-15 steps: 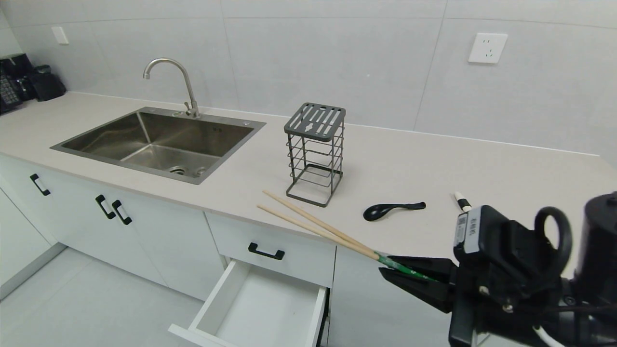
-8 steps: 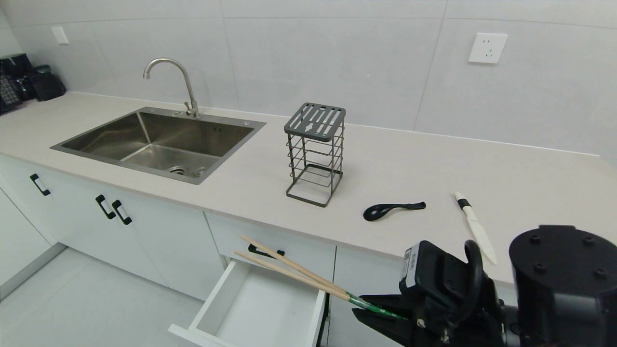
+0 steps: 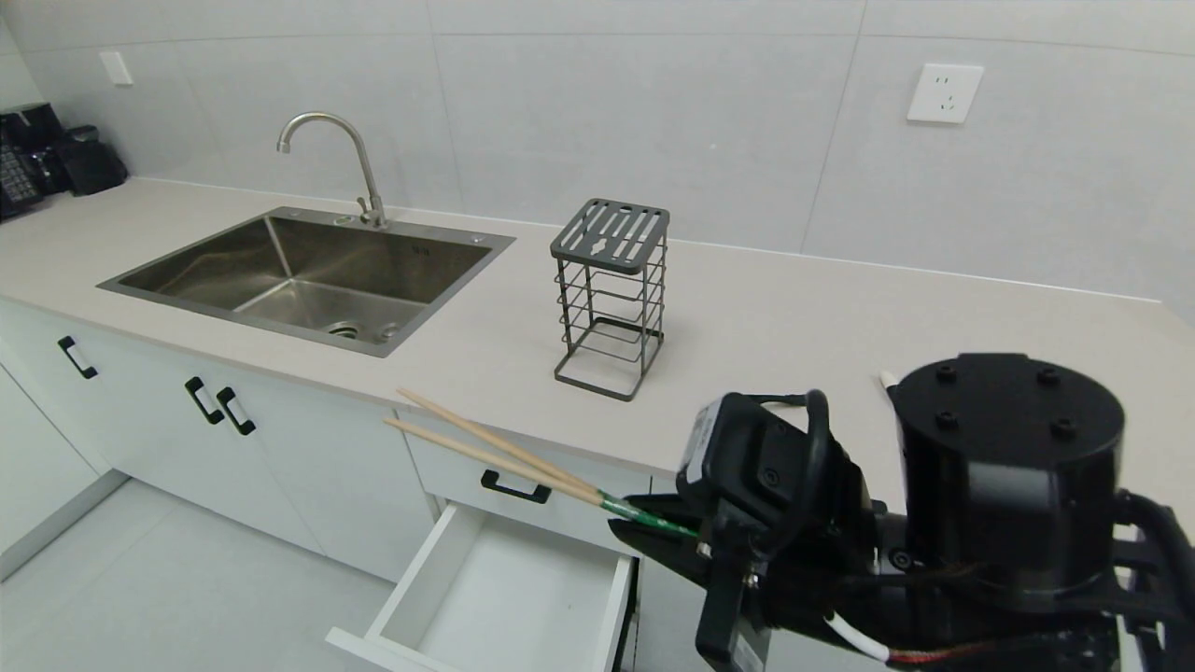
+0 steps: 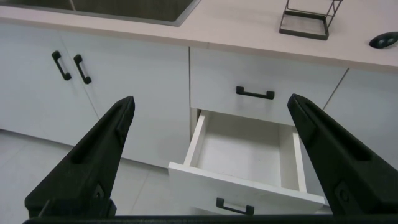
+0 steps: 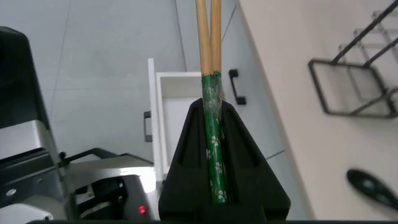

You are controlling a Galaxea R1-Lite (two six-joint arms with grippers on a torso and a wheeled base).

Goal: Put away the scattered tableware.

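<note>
Kitchen table (image 3: pixel 794 308) w/ white cabinets below, seen from above. My right tool (image 3: pixel 646 528) is clenched on a pair of wooden chopsticks (image 3: pixel 495 453), gripping their green-patterned ends. Right wrist cam shows the two sticks side by side btwn the black fingers (image 5: pixel 239 155).

The chopsticks are off the table, held in the air just in front of its edge and above the open drawer (image 3: pixel 415 569). Their bare tips slant up toward the sink side and sit slightly spread. They pass just above the closed drawer's black handle (image 3: pixel 515 487).

My left tool (image 4: pixel 211 102) is released, fingers wide apart w/ nothing btwn them. It hangs in front of the cabinets, facing the same open drawer.

On the table:
- A dark wire rack (image 3: pixel 611 299) stands upright near the middle.
- A black spoon (image 4: pixel 384 40) lies flat, apart from the rack.
- A steel sink (image 3: pixel 373 261) w/ curved faucet (image 3: pixel 336 159) is set in at far left.
- A small white tip (image 3: pixel 887 378) peeks from behind my right arm; can't tell what it belongs to.

A wall socket (image 3: pixel 945 91) sits upper right on the tiles.
</note>
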